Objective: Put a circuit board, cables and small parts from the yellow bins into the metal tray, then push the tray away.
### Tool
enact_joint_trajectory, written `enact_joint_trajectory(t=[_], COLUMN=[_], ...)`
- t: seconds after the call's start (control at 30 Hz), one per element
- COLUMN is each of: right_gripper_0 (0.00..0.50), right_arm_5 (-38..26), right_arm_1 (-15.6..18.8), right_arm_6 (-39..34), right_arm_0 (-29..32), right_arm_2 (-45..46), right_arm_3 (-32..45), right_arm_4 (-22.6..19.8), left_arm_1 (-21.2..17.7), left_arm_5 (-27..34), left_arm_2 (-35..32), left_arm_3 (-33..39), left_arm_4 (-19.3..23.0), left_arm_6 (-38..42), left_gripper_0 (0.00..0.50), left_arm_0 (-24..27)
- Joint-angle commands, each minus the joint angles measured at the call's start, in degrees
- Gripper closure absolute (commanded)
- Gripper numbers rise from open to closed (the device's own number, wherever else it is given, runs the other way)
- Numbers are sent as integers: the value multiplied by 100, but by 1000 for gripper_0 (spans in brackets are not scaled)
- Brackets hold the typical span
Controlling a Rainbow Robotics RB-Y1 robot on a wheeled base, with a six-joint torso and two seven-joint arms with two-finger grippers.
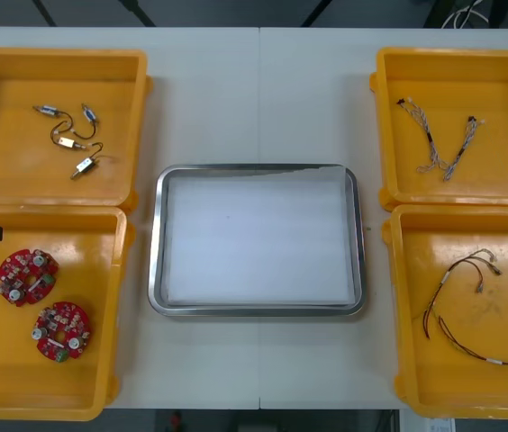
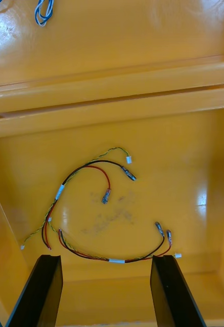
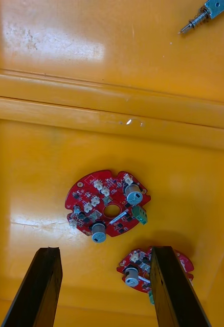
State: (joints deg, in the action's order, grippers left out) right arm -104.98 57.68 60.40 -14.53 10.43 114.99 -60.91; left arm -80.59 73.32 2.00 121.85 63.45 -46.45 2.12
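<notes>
Yellow bins (image 1: pixel 56 56) flank the metal tray (image 1: pixel 157 270), which lies bare, so we judge the first pick not yet begun. Our left gripper (image 3: pixel 106 250) hangs over two circuit boards (image 3: pixel 91 199) in the near left bin, the right gripper (image 2: pixel 106 258) over red and yellow cables (image 2: pixel 60 191), both with fingers (image 3: pixel 40 286) spread and empty; next, one must descend astride its piece.

A rectangular metal tray (image 1: pixel 154 270) lies mid-table. Left of it, the far yellow plastic bin (image 1: pixel 2 175) holds small metal parts (image 1: pixel 67 141) and the near bin (image 1: pixel 2 369) two round red circuit boards (image 1: pixel 27 274). Right of it, the far bin (image 1: pixel 506 81) holds twisted blue and white cables (image 1: pixel 430 135) and the near bin (image 1: pixel 470 382) red and yellow cables (image 1: pixel 495 361).
</notes>
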Motion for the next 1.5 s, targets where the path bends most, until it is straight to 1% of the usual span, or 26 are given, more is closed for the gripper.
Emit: enact_joint_trajectory(t=[0.03,1.5], right_gripper_0=[0,0], right_arm_5=[30,30], right_arm_1=[6,6], right_arm_6=[60,60], right_arm_0=[38,38], right_arm_2=[178,178], right_arm_3=[147,147], right_arm_4=[44,44], left_arm_1=[-88,-88], left_arm_5=[-46,-46], left_arm_2=[-192,-192], left_arm_3=[84,84], left_arm_4=[-52,-52], left_arm_6=[-57,-57], left_gripper_0=[0,0], left_arm_0=[-10,-10])
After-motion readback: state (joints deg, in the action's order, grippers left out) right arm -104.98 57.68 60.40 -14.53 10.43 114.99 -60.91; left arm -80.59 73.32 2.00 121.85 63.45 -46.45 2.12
